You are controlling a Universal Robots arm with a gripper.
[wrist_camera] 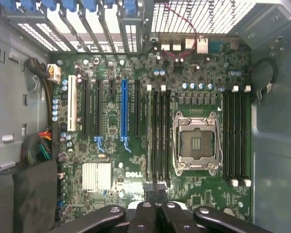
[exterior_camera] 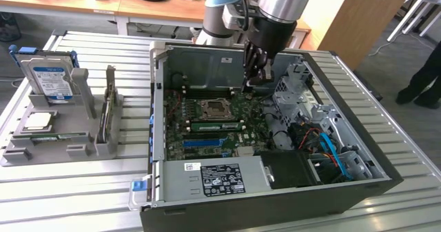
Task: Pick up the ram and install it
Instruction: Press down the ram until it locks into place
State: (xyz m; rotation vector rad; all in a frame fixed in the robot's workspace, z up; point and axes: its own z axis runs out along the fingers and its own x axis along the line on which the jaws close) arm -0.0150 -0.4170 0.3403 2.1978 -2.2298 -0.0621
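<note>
**Ram in a slot, gripper closed above the board**

Exterior view: the computer case (exterior_camera: 276,211) lies open on the slatted table (exterior_camera: 69,201). The arm reaches down into it. The gripper (exterior_camera: 256,80) hangs over the motherboard (exterior_camera: 180,119), above the right-hand end of the slots on the near side of the processor socket (exterior_camera: 214,108). The ram (exterior_camera: 216,123) stands in a slot just beside the socket, on its near side. It reads as a green strip with dark chips. Gripper and ram are apart.

This view also takes in the grey tray (exterior_camera: 41,154) outside the case, on the exterior view's left. The tray holds the hard drive (exterior_camera: 48,79) upright and the expansion card (exterior_camera: 107,108) on edge.

Wrist view: looks straight down on the motherboard (wrist_camera: 203,204). The gripper (wrist_camera: 155,187) has its fingers pressed together with nothing between them, which the exterior view does not settle. The fingertips sit over one end of the slot bank next to the socket (wrist_camera: 196,143). The ram (wrist_camera: 149,141) shows edge-on as a pale line in the slot of that bank farthest from the socket. I cannot tell whether the fingertips touch anything.
</note>
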